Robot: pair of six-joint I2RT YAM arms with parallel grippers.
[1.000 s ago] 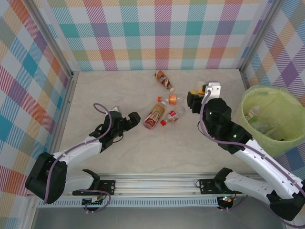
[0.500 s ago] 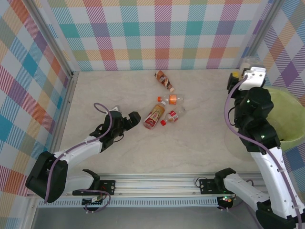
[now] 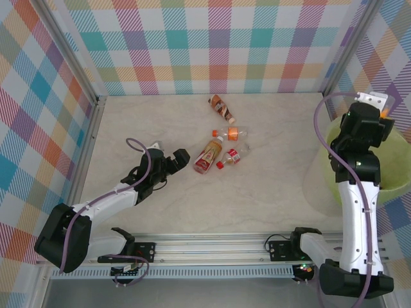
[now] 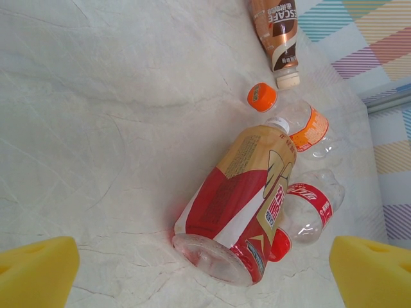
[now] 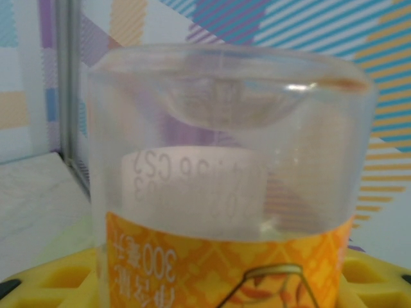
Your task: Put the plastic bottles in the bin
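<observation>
While clamped on an orange-labelled bottle (image 5: 225, 192), the right gripper (image 3: 376, 102) hangs above the bin (image 3: 393, 168), so release looks next; 4 bottles (image 4: 237, 205) lie on the table (image 3: 270, 186) before the wide-open, empty left gripper (image 3: 181, 159).

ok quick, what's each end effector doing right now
left end effector: open, holding nothing
right end effector: closed on the orange-labelled clear bottle
</observation>
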